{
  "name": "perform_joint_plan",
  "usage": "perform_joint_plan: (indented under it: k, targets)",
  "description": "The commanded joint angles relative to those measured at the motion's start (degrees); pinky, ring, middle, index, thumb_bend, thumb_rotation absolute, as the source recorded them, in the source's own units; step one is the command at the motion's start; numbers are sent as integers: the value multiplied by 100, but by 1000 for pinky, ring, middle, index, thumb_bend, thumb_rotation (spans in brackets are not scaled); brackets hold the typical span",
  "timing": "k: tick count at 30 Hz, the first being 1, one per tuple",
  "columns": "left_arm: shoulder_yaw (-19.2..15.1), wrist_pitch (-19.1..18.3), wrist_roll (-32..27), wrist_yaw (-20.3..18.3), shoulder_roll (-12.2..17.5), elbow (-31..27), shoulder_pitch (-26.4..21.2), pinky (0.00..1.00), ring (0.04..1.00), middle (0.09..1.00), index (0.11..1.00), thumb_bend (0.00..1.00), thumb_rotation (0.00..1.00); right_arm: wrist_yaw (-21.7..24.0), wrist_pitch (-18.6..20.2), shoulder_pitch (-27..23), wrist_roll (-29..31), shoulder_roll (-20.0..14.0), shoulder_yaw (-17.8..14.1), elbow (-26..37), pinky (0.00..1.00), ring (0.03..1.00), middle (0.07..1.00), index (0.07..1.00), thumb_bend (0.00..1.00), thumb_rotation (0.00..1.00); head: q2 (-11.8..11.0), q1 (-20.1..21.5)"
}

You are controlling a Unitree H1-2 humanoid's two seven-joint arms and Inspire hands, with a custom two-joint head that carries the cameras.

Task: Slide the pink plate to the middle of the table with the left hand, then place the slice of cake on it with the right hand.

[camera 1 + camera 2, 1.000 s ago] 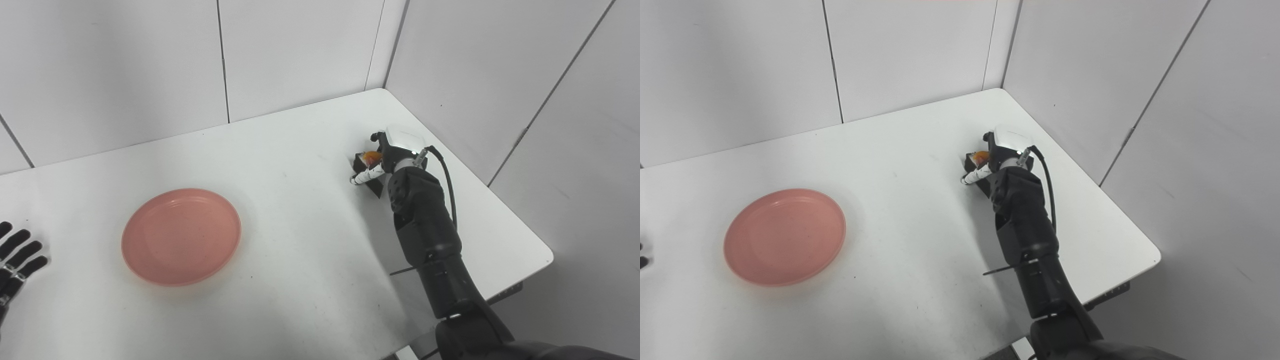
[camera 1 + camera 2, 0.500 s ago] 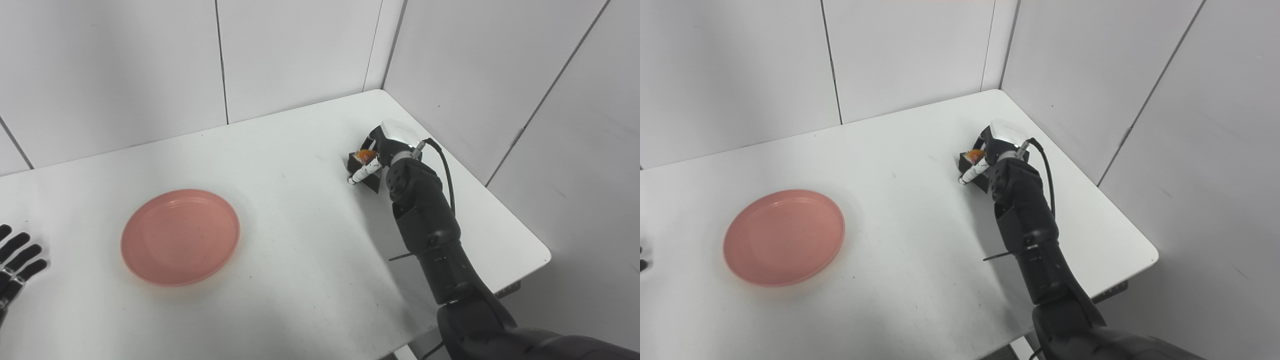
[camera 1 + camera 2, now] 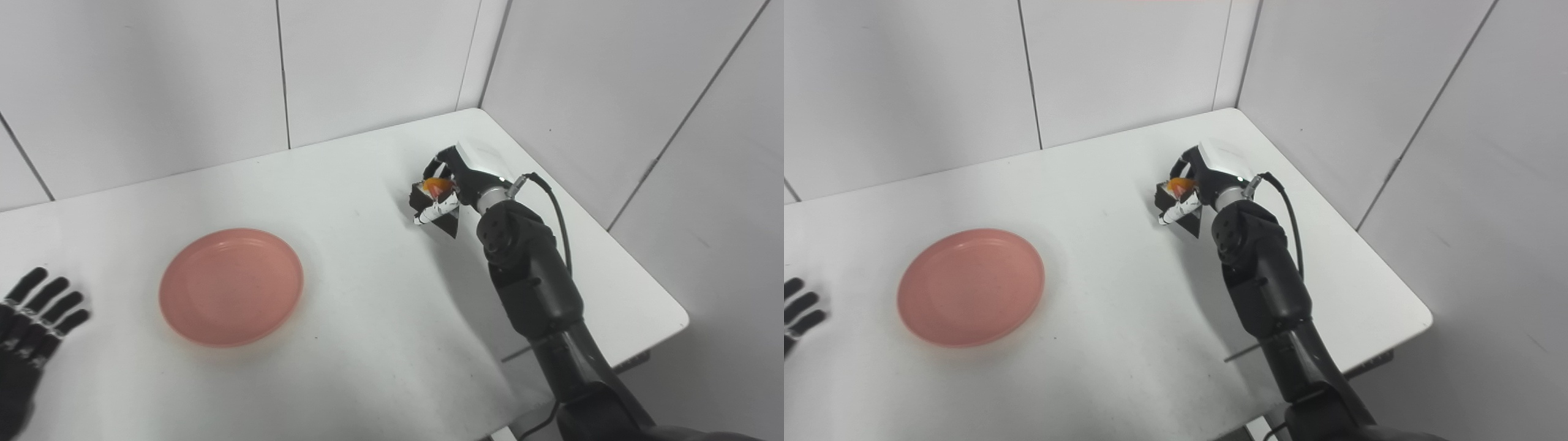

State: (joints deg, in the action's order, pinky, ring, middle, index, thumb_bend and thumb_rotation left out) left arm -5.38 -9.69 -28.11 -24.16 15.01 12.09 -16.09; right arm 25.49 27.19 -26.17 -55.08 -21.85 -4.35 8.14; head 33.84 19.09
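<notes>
My left eye view shows most of my left robot hand (image 3: 30, 318) lying on the worktop (image 3: 367, 294) at the near left, fingers spread and holding nothing; the right eye view catches only its fingertips at the frame edge. The pink plate (image 3: 231, 286) sits left of centre, with nothing on it, well apart from that hand. My right robot hand (image 3: 456, 177) is closed around the slice of cake (image 3: 436, 197), dark with an orange top, near the far right corner.
</notes>
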Motion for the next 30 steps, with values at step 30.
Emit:
perform_joint_plan:
  k: [30]
  targets:
    - [1165,-924,1719,1579,-1514,-806,344,869,892,909,904,385,989,-736,-1056,-1317,1002,1148,2380,-780,282,369,429,547,516,0,144,-2694]
